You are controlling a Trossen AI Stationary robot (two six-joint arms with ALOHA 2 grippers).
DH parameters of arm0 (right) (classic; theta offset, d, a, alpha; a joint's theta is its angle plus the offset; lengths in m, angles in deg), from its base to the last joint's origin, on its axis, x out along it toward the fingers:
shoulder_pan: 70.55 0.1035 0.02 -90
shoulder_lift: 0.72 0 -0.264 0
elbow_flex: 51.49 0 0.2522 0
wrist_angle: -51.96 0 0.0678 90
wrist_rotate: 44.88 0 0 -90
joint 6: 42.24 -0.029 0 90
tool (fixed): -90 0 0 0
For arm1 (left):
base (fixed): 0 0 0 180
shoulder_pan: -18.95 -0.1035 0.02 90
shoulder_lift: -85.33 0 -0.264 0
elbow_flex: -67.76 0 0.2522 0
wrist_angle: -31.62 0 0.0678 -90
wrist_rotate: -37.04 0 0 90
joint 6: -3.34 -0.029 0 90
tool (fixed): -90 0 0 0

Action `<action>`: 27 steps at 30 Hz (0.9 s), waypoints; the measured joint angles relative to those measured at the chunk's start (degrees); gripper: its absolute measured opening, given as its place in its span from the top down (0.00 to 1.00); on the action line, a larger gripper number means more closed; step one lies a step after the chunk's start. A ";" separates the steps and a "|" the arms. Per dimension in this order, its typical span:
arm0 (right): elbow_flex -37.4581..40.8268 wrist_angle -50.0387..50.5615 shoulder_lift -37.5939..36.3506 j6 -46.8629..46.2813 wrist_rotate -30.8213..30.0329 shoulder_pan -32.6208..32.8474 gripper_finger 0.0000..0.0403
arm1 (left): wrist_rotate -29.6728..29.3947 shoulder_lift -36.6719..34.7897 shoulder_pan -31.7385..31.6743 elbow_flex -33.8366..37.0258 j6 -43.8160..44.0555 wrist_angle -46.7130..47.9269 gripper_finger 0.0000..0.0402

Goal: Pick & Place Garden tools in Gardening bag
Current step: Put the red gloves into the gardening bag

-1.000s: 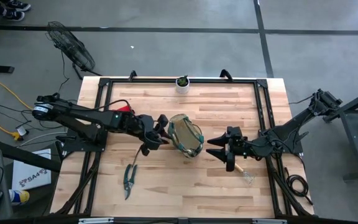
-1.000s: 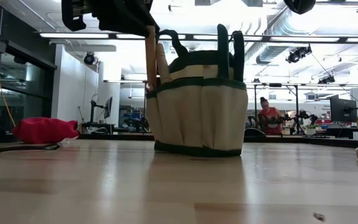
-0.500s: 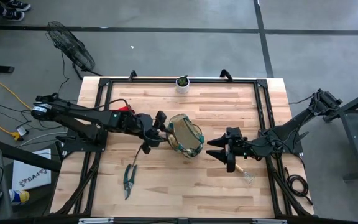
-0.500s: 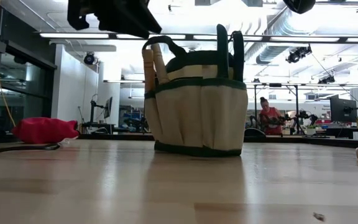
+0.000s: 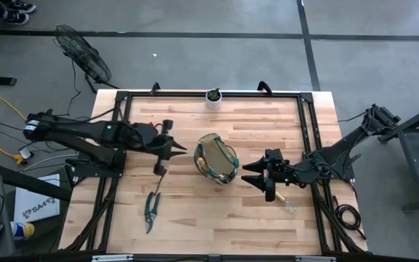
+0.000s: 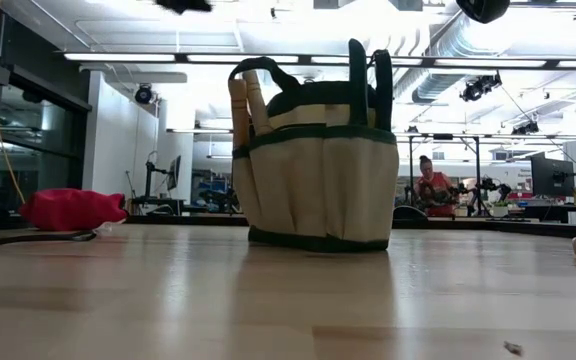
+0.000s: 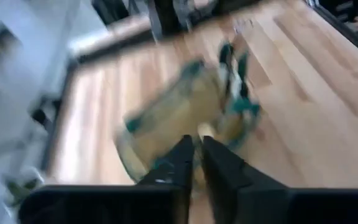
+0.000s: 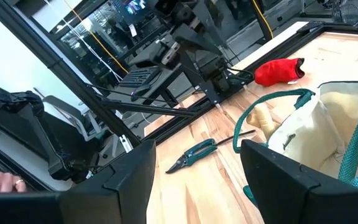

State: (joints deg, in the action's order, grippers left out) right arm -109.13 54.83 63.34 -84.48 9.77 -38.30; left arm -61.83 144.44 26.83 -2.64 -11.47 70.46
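At table centre, one bag (image 5: pixel 217 159) holds two wooden handles (image 6: pixel 245 103); one shears (image 5: pixel 150 209) at seven o'clock; left claw (image 5: pixel 181 149) together, right claw (image 5: pixel 250 175) apart.

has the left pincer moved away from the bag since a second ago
Yes. In the high view the left pincer has pulled back leftward from the bag, which stayed put.

Robotics lab or workshop: butcher-block table (image 5: pixel 238 211) on black metal frame, bare concrete floor, floor fan (image 5: pixel 84 57) at 10 o'clock, exposed ceiling ducts (image 6: pixel 448 40), strip lights, person (image 6: pixel 432 187) at distant workbench with monitors.
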 joint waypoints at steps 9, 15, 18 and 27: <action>0.00 0.00 0.00 -0.17 -0.01 0.00 0.44 | 2.80 -2.80 0.02 0.05 25.84 14.20 1.00; 0.00 -0.02 0.00 -1.20 -0.02 0.00 0.44 | 3.81 -2.17 0.02 0.09 32.04 19.08 1.00; 0.00 0.00 0.00 -0.96 -0.02 0.00 0.44 | 3.48 -2.30 0.02 0.09 31.80 18.62 1.00; 0.00 0.00 0.00 -0.20 -0.02 -0.01 0.44 | 2.72 -2.25 0.02 0.09 32.23 18.35 1.00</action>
State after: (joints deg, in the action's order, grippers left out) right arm -109.13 54.83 63.34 -84.67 9.75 -38.31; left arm -59.11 142.19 26.85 -2.55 20.77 88.80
